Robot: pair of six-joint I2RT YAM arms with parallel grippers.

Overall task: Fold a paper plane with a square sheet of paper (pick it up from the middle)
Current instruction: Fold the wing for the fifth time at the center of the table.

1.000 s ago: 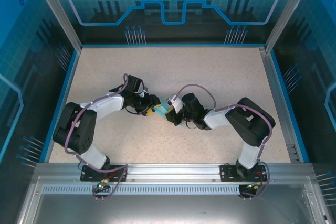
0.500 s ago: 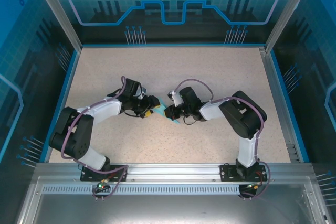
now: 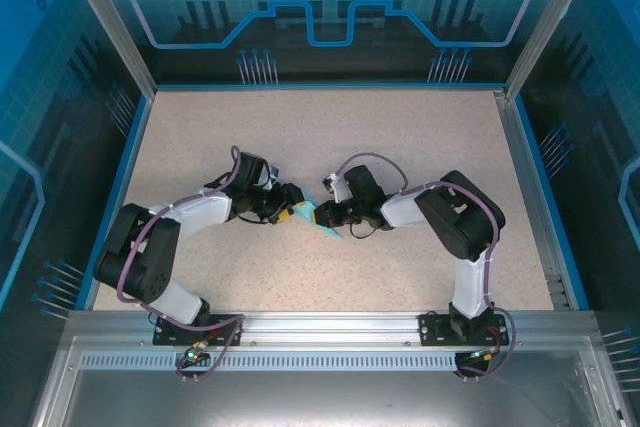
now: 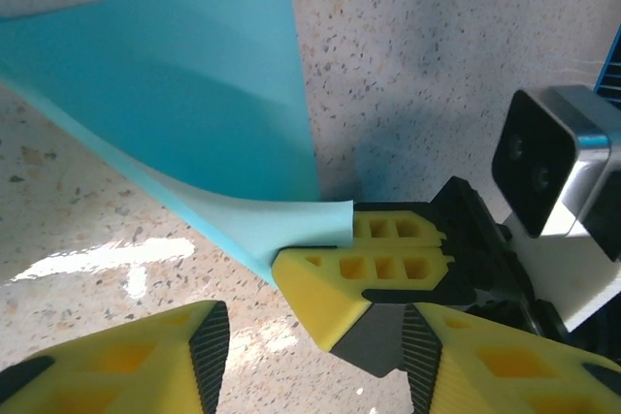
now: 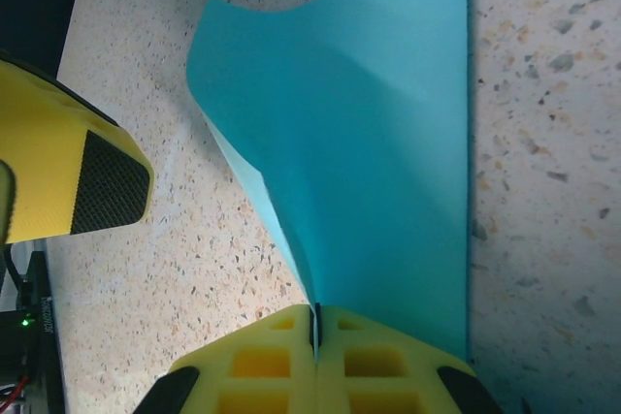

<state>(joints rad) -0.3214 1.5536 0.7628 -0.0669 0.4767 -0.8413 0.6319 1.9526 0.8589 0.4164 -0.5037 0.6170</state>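
Mid-fold, we reckon: our right gripper [image 5: 315,322] clamps an edge of the paper [image 5: 369,162], curling it off the table [image 5: 543,94]. Our left gripper [image 3: 293,213] hangs released just beside it; next we probably need to press the crease flat.

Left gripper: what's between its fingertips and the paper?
In the left wrist view, the right gripper, shut on the edge of the paper, sits between the sheet and the open left gripper; bare table lies beside it.

I see L gripper [image 3: 297,215] & R gripper [image 3: 322,214] tip-to-tip at mid table [image 3: 420,147], L just left of R. The paper sheet [image 5: 369,143] lies ahead of R gripper, near corner betw. its fingertips, far part on table. From L gripper, R's tips sit just ahead, sheet beyond & left.
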